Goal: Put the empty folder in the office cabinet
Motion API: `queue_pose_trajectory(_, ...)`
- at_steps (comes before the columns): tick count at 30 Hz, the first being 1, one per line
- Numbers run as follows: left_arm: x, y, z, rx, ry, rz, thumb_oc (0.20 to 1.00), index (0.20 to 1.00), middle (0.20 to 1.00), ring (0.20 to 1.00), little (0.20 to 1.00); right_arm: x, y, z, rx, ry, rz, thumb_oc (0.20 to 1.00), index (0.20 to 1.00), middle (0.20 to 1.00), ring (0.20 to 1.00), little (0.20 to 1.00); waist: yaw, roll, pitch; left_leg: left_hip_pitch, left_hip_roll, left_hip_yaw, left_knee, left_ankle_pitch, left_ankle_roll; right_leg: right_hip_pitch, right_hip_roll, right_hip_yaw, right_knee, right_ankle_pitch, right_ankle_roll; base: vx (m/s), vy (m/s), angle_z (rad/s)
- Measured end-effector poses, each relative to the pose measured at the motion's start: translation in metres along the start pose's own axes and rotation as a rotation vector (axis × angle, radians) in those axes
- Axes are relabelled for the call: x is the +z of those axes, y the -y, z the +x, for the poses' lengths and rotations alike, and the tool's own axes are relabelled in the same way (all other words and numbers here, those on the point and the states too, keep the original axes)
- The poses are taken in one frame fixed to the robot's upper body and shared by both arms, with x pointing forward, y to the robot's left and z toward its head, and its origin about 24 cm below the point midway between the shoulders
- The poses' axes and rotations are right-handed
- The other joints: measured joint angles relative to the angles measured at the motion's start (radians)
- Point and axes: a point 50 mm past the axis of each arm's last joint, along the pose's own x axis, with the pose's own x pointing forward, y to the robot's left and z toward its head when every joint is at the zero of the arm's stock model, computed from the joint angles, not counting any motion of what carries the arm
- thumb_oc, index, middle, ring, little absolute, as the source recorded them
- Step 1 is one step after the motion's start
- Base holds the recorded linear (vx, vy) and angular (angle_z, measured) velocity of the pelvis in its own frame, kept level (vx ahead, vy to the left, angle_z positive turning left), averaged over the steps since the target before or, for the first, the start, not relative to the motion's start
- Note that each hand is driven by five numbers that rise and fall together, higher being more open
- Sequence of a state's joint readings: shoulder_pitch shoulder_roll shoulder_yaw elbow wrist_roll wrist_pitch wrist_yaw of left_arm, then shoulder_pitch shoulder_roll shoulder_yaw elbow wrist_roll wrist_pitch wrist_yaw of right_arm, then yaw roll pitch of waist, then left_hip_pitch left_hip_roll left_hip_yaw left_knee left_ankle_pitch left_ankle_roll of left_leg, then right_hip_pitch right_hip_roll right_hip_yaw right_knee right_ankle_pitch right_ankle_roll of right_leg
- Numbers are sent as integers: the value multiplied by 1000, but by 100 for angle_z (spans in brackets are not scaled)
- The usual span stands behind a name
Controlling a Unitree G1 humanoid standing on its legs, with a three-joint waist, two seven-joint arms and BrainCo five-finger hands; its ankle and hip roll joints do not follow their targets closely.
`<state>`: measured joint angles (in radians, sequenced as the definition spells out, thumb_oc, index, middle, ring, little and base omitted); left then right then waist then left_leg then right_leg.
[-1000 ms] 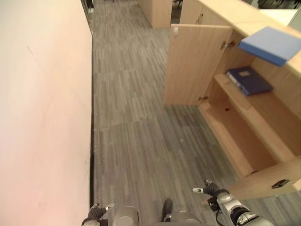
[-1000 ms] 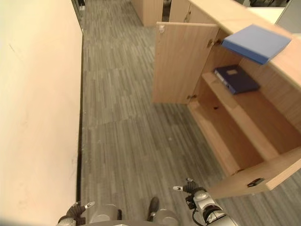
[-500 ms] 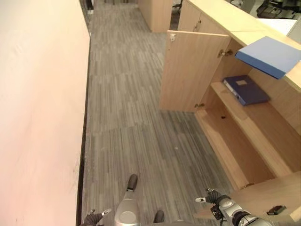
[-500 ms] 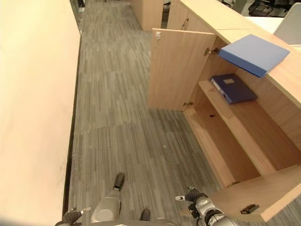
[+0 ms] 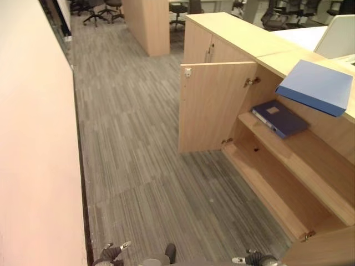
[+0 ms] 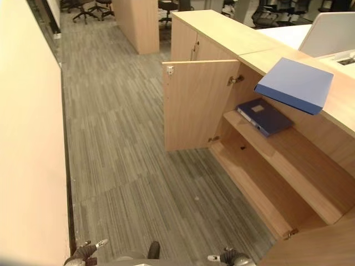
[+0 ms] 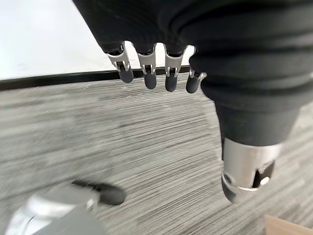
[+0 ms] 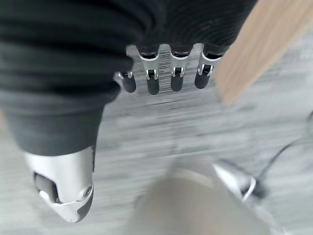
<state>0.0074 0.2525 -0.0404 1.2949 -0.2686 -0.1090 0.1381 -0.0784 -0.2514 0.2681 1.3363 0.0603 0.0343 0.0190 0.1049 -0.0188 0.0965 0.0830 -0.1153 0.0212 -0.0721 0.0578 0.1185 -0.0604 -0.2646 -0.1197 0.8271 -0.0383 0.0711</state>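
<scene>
A light blue folder (image 5: 317,86) lies on top of the wooden office cabinet (image 5: 238,39), jutting out over its front edge. The cabinet's door (image 5: 216,105) stands open. Inside, a dark blue folder (image 5: 279,117) lies flat on the upper shelf (image 5: 299,149), and the bottom shelf is bare. My left hand (image 5: 111,254) hangs low over the carpet near the wall, far from the cabinet. My right hand (image 5: 252,259) hangs low near the cabinet's front corner. In the wrist views, the left hand's fingers (image 7: 148,73) and the right hand's fingers (image 8: 171,73) are relaxed and hold nothing.
A pale wall (image 5: 33,138) runs along the left, with grey striped carpet (image 5: 138,166) between it and the cabinet. A second wooden unit (image 5: 147,25) and office chairs (image 5: 100,6) stand at the far end. A white panel (image 5: 335,41) rises behind the cabinet top.
The whole picture has shifted, so the camera has moved and now takes in more of the far room. My right hand sits lower at the bottom edge. The folders have not moved.
</scene>
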Motion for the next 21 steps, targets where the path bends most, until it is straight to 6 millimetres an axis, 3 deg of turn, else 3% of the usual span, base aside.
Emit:
queue_pose_trajectory(1,0,-2,0,4,-1,4,1000,1000,1000,1000,1000,1,-1,0,3,5,-9,1000,1000,1000,1000,1000,9,0,-1,24,-16,20,-1,-23,12,-9,-57,-66,22,-12,-1,250,170,-59)
queue_pose_trajectory(2,-1,-2,0,4,-5,10,1000,1000,1000,1000,1000,3,-1,0,3,11,-11,1000,1000,1000,1000,1000,11,9,5,34,-19,25,-3,-29,22,-13,-77,-116,14,-48,2,190,117,-56)
queue_pose_trajectory(3,0,-3,0,5,-13,14,1000,1000,1000,1000,1000,6,2,0,-3,20,-14,1000,1000,1000,1000,1000,0,32,11,33,-8,25,-3,-37,32,-29,-65,-163,-41,-110,4,146,18,-29)
queue_pose_trajectory(6,5,-9,2,19,-4,16,1000,1000,1000,1000,1000,18,9,0,-22,52,-12,1000,1000,1000,1000,1000,-14,46,39,39,9,34,2,-24,13,-65,-14,-209,-244,-134,23,121,-67,-7)
queue_pose_trajectory(7,5,-11,2,22,-2,18,1000,1000,1000,1000,1000,20,7,0,-19,66,-12,1000,1000,1000,1000,1000,-19,41,41,48,8,40,4,-28,4,-92,16,-210,-381,-126,33,122,-85,2)
queue_pose_trajectory(9,3,-10,2,18,-5,19,1000,1000,1000,1000,1000,21,7,0,-17,72,-12,1000,1000,1000,1000,1000,-25,39,43,65,10,49,2,-56,-25,-113,38,-202,-482,-104,68,142,-88,-3)
queue_pose_trajectory(10,-1,-12,1,22,-18,19,1000,1000,1000,1000,1000,30,7,0,-18,94,-14,1000,1000,1000,1000,1000,-25,20,50,69,-1,62,2,-57,-24,-120,41,-197,-584,-52,102,350,-146,-14)
queue_pose_trajectory(12,-14,-15,-1,24,-61,25,1000,1000,1000,1000,1000,37,9,0,-23,110,-7,1000,1000,1000,1000,1000,-43,4,62,87,-4,66,-16,-85,-39,-148,53,-204,-761,64,127,430,-224,-24)
queue_pose_trajectory(13,-21,-17,-3,28,-83,31,1000,1000,1000,1000,1000,35,9,0,-22,101,-3,1000,1000,1000,1000,1000,-37,-3,66,101,-4,92,-16,-83,-34,-146,44,-272,-791,87,118,239,-168,-42)
queue_pose_trajectory(14,-26,-18,-4,29,-96,32,1000,1000,1000,1000,1000,33,9,0,-22,97,-3,1000,1000,1000,1000,1000,-34,-6,67,108,-4,102,-17,-88,-30,-145,45,-282,-792,99,117,246,-170,-54)
queue_pose_trajectory(15,-34,-20,-6,32,-118,30,1000,1000,1000,1000,1000,29,9,0,-22,87,-1,1000,1000,1000,1000,1000,-37,-11,64,117,-1,128,-17,-114,-50,-142,17,-415,-756,106,111,226,-134,-53)
queue_pose_trajectory(18,-41,-21,-8,34,-138,41,1000,1000,1000,1000,1000,25,9,0,-23,76,-1,1000,1000,1000,1000,1000,-45,-21,54,149,2,152,-17,-149,-71,-123,10,-444,-724,126,96,293,-188,-47)
queue_pose_trajectory(19,-40,-21,-7,31,-136,45,1000,1000,1000,1000,1000,25,10,0,-24,76,0,1000,1000,1000,1000,1000,-40,-22,51,151,4,161,-14,-145,-65,-132,15,-442,-722,141,75,313,-258,-18)
queue_pose_trajectory(21,-30,-17,-5,20,-115,47,1000,1000,1000,1000,1000,23,11,0,-28,72,16,1000,1000,1000,1000,1000,-75,-2,40,164,52,153,-5,-165,-92,-138,36,-443,-668,152,53,351,-403,4)
